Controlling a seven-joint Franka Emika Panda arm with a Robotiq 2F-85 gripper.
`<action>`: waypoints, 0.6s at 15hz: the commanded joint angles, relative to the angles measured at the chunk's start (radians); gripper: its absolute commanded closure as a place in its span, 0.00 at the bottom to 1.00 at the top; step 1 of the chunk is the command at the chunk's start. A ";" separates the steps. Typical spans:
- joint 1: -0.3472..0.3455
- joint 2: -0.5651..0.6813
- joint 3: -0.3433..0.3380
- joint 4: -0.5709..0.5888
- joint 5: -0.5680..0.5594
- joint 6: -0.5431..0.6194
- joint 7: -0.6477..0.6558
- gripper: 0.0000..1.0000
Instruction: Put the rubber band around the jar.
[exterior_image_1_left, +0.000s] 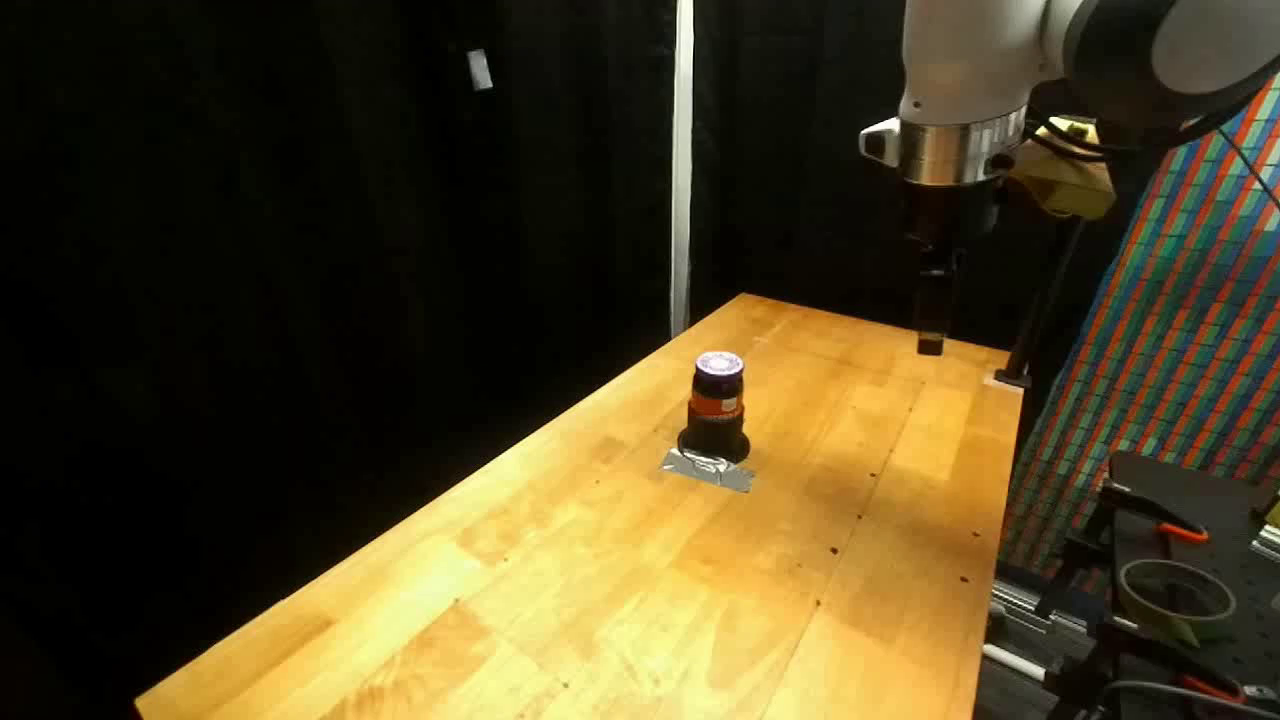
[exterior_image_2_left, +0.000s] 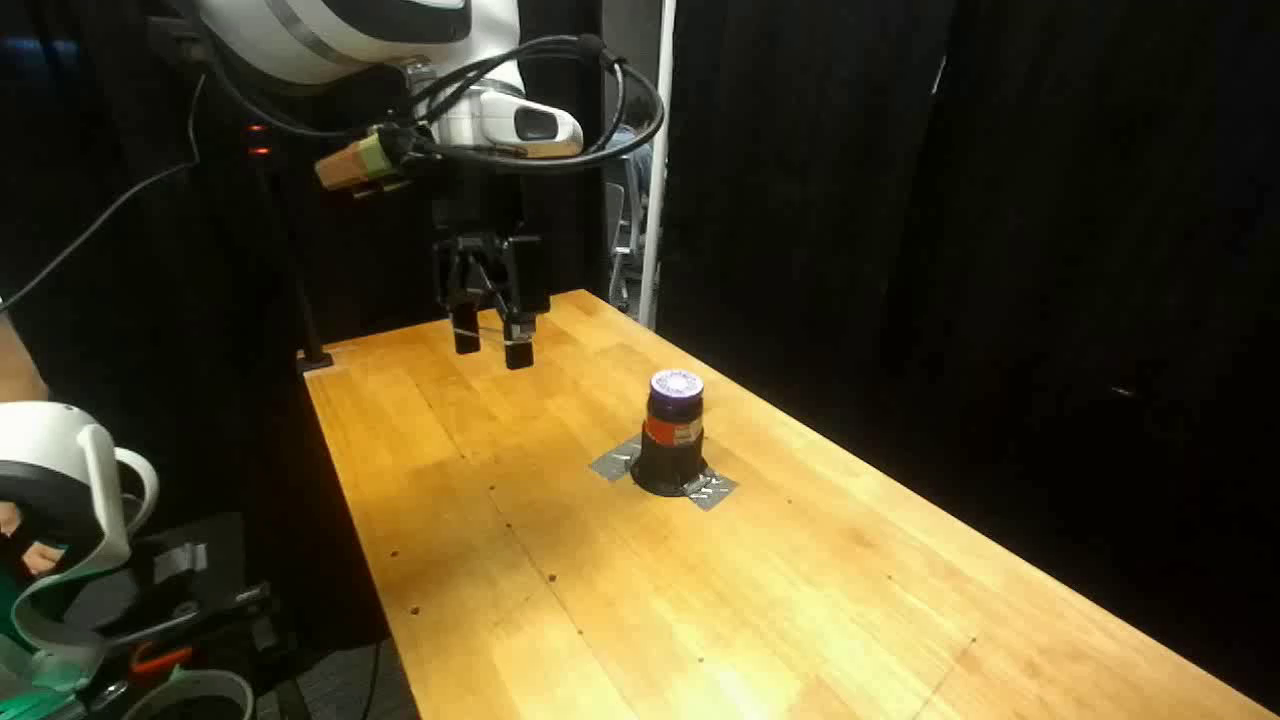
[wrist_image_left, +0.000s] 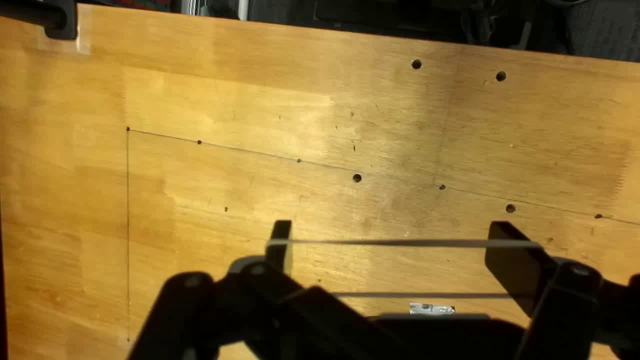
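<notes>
A dark, short cylindrical jar (exterior_image_2_left: 672, 425) with a pale lilac, patterned top and a smooth orange-red label stands upright on a honey-coloured wooden tabletop (exterior_image_2_left: 850, 560). Below, it widens into a round black foot (exterior_image_2_left: 655, 478); whether that is a separate holder, I cannot tell. Strips of wrinkled, silvery adhesive tape (exterior_image_2_left: 713, 491) run from the foot onto the wood, probably so the jar will not slide or tip when something is worked down over it.

Well apart from the jar, a thin greyish rubber band (wrist_image_left: 390, 243) loops around the outside of two flat, straight black fingers (wrist_image_left: 510, 265). They belong to the black gripper (exterior_image_2_left: 492, 347), which hangs pointing down above the tabletop. The fingers are spread wide, nothing pinched between them, and the wrist view shows the rubber band as two straight, parallel strands. That spread likely keeps it taut and makes an opening to fit over the jar.

The wood is pieced from planks and dotted with small dark holes. Matt black curtains (exterior_image_1_left: 350, 250) hang beyond.
</notes>
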 joint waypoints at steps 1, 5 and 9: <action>0.032 0.002 -0.031 0.005 -0.005 -0.003 0.004 0.00; 0.032 0.001 -0.031 0.008 -0.005 -0.003 0.004 0.00; 0.056 0.164 -0.021 0.165 0.028 0.079 0.054 0.00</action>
